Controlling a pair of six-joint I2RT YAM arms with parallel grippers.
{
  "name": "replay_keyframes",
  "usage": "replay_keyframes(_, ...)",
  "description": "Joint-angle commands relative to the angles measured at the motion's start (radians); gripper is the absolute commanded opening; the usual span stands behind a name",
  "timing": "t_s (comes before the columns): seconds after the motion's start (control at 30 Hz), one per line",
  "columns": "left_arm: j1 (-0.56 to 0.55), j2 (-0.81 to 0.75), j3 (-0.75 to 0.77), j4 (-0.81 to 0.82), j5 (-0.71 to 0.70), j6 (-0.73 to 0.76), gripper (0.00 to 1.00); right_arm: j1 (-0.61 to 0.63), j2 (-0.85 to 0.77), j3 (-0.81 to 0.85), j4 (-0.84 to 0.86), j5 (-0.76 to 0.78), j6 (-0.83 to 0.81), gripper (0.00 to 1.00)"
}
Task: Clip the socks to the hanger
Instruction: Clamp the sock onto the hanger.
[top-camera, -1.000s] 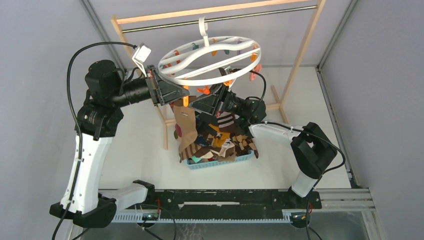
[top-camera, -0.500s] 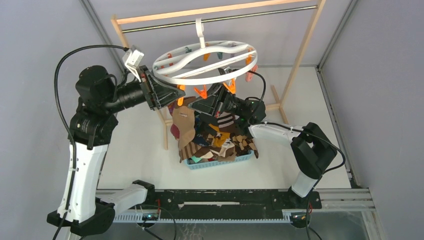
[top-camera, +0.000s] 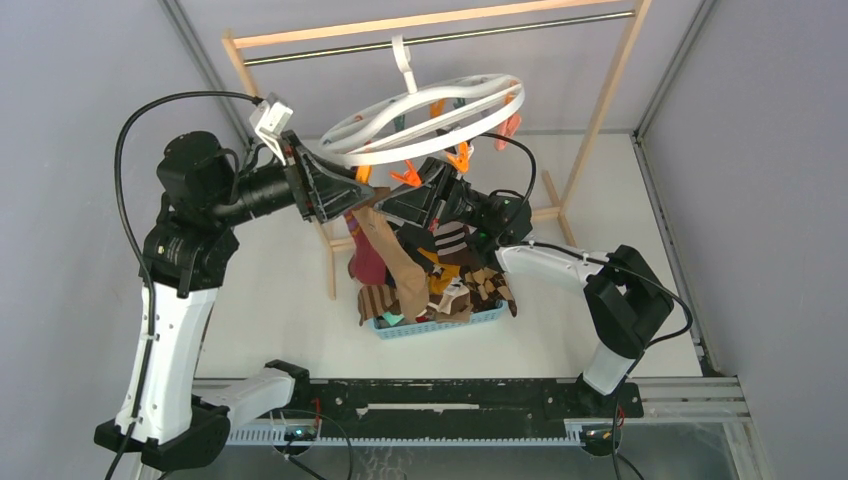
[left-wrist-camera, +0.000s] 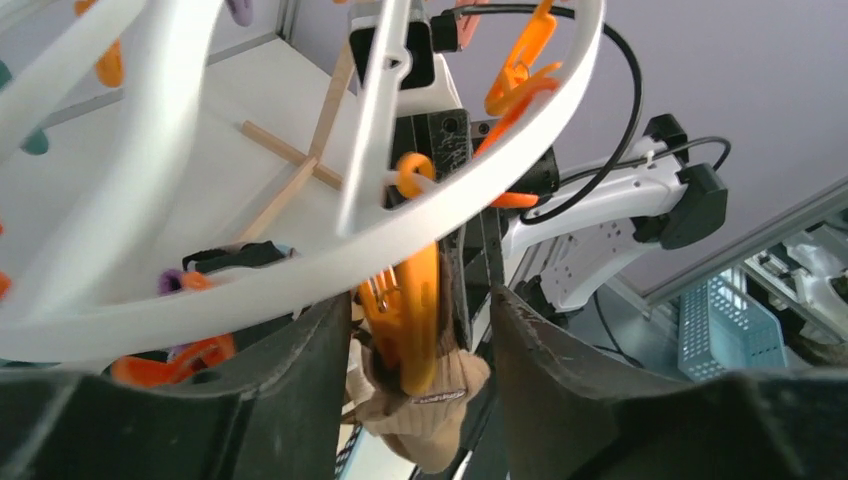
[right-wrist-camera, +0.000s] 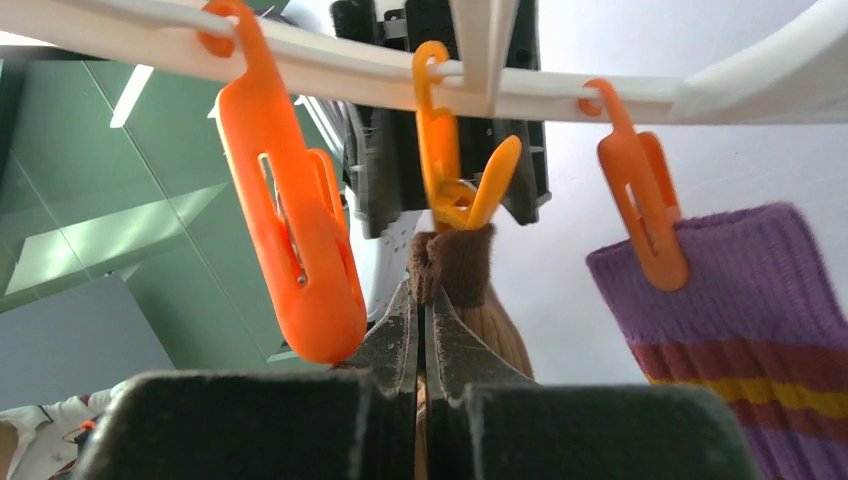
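Observation:
The white ring hanger (top-camera: 400, 152) hangs tilted from the rod, orange clothespins dangling under it. A tan sock with a brown cuff (top-camera: 395, 260) hangs from one orange clothespin (left-wrist-camera: 420, 320), which bites its cuff (right-wrist-camera: 455, 262). My left gripper (left-wrist-camera: 420, 300) is open around that pin, with a gap on the right side. My right gripper (right-wrist-camera: 422, 300) is shut on the sock just below the pin. Beside it a purple striped sock (right-wrist-camera: 740, 300) hangs from another pin (right-wrist-camera: 640, 200). More socks (top-camera: 460, 280) fill the basket.
The light-blue basket (top-camera: 440, 322) sits on the table under both grippers. The wooden rack (top-camera: 600, 110) with its metal rod carries the hanger. A large empty orange pin (right-wrist-camera: 300, 250) hangs just left of my right fingers. Grey walls close in on both sides.
My left gripper's jaws have spread apart off the orange pin. The hanger has tilted up and swung right. The tan sock now hangs lower and straighter.

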Motion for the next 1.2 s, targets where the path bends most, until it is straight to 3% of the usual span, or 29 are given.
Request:
replay_keyframes(0.0,-0.004,-0.025,0.005,0.004,0.028,0.036,0.69,0.005,-0.015,0.046,0.065,0.019,0.002,0.03)
replay_keyframes(0.07,-0.004,-0.03,0.011,-0.007,0.009,0.036,0.94,0.005,-0.013,0.038,0.064,0.024,0.004,0.09)
replay_keyframes(0.1,-0.004,-0.036,0.013,-0.012,-0.003,0.038,0.99,0.006,-0.013,0.034,0.064,0.03,0.003,0.1)
replay_keyframes(0.3,-0.004,-0.073,0.003,-0.087,-0.106,0.077,1.0,0.005,-0.012,0.018,0.064,0.054,0.005,0.21)
replay_keyframes(0.43,-0.003,-0.142,-0.105,-0.115,-0.162,0.098,1.0,0.01,-0.013,0.013,0.064,0.06,0.004,0.26)
replay_keyframes(0.57,-0.004,-0.189,-0.212,-0.089,-0.136,0.082,0.95,0.017,-0.009,0.005,0.063,0.063,0.002,0.26)
replay_keyframes(0.67,-0.003,-0.183,-0.219,-0.087,-0.124,0.083,0.85,0.02,-0.013,-0.02,0.064,0.071,-0.001,0.28)
replay_keyframes(0.93,-0.003,-0.178,-0.204,-0.094,-0.145,0.136,0.75,-0.001,-0.107,-0.247,0.04,0.139,-0.078,0.49)
replay_keyframes(1.07,-0.003,-0.173,-0.206,-0.094,-0.139,0.146,0.68,0.007,-0.171,-0.332,-0.047,0.176,-0.16,0.52)
replay_keyframes(1.17,-0.003,-0.166,-0.204,-0.091,-0.138,0.148,0.65,0.024,-0.209,-0.369,-0.114,0.221,-0.237,0.61)
